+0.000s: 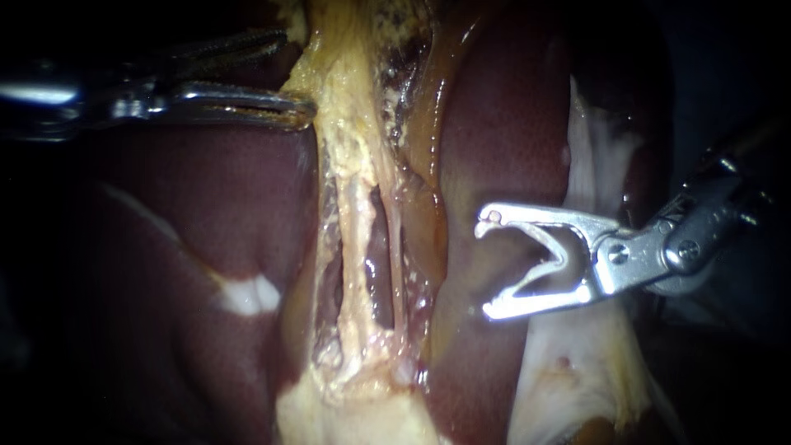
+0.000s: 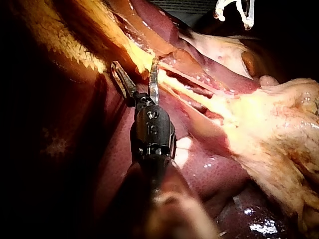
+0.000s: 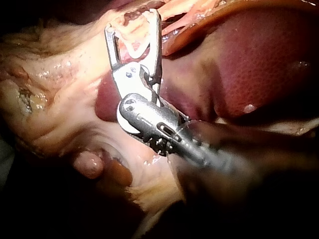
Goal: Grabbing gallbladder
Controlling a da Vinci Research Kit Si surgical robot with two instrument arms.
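From the endoscope, shows two instruments: left instrument [image 1: 298,74], jaws apart, lower jaw touching yellow fatty tissue [image 1: 350,165], one amber gallbladder [image 1: 424,124] just beyond, right instrument [image 1: 488,265] gaping over liver [image 1: 503,124]; from the left wrist, shows one jaw against that tissue's edge; from the right wrist, shows jaws wide, holding an open V-shaped clip.
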